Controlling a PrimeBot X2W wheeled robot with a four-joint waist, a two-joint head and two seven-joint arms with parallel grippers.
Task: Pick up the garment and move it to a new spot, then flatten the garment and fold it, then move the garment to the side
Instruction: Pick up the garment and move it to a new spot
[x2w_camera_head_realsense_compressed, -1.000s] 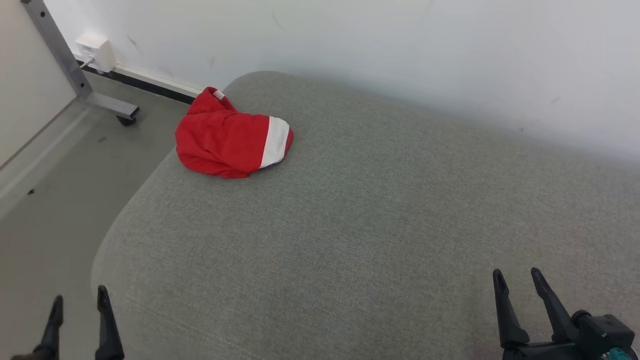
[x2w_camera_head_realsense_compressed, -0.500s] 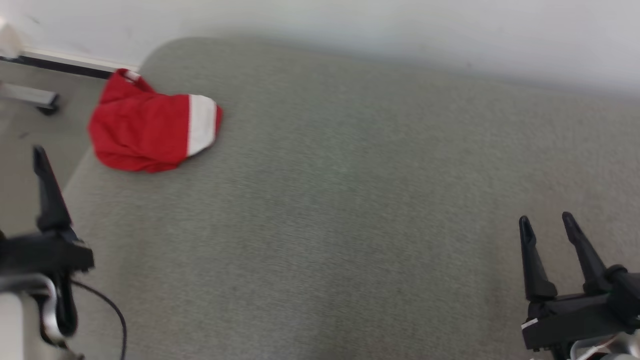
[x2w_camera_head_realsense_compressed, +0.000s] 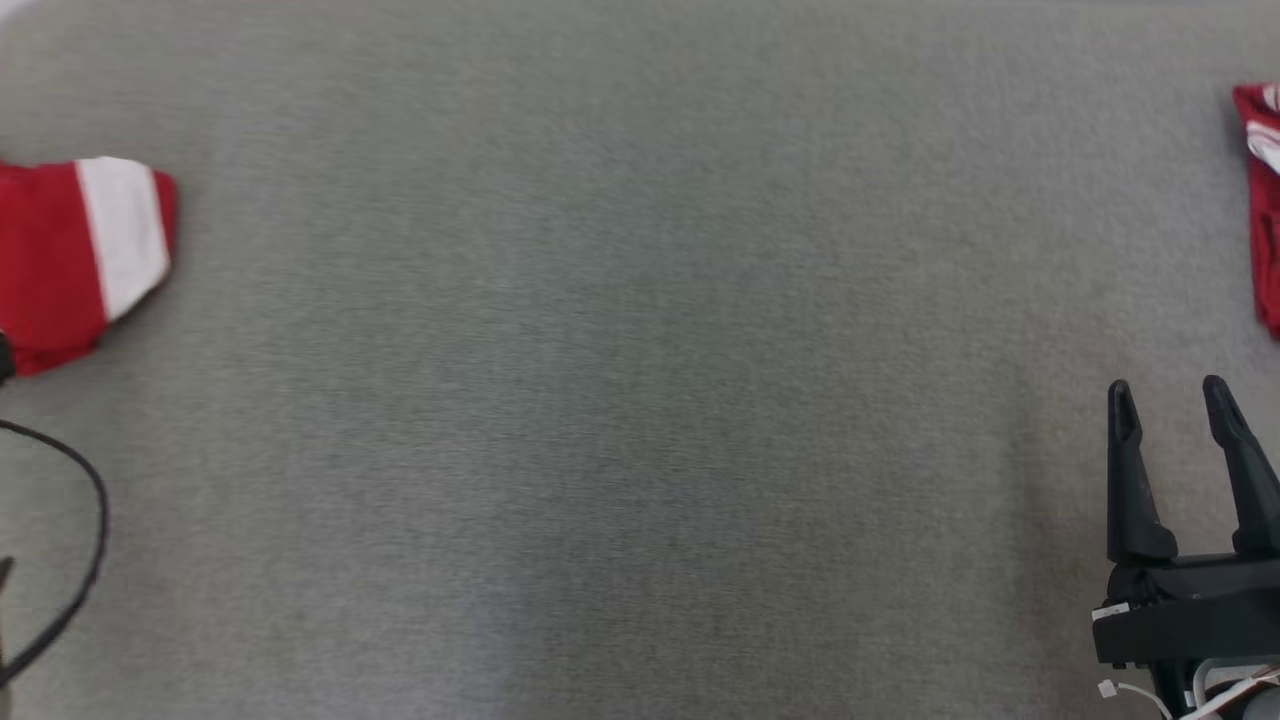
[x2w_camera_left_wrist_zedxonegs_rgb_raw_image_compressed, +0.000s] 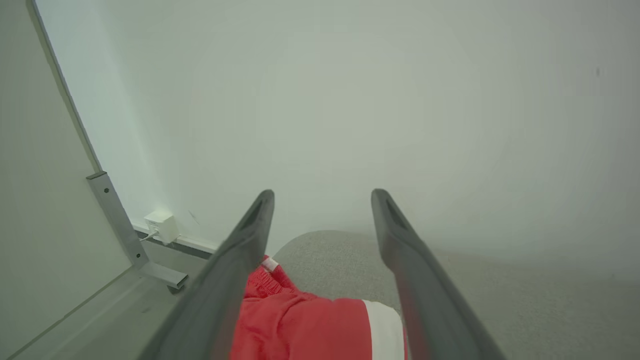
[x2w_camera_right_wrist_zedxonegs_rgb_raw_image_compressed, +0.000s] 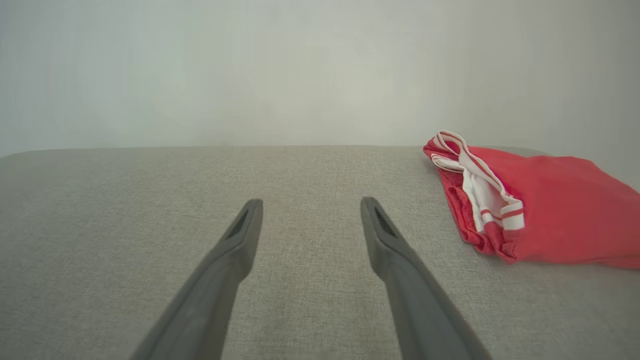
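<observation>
A crumpled red garment with a white band lies on the grey cushion at the head view's left edge. In the left wrist view my left gripper stands open above this garment, nothing between its fingers. A second red garment with white striped trim lies at the right edge. My right gripper is open at the lower right, just short of it. The right wrist view shows my right gripper empty, with that garment ahead to the right.
The cushion runs back to a pale wall. Past its left end the left wrist view shows bare floor, a grey metal frame leg and a white wall box. A black cable loops at the head view's left edge.
The head camera has swung right and down, so the banded garment slid to the left edge and a second red garment appeared at right. My left gripper rose and left the head view.
</observation>
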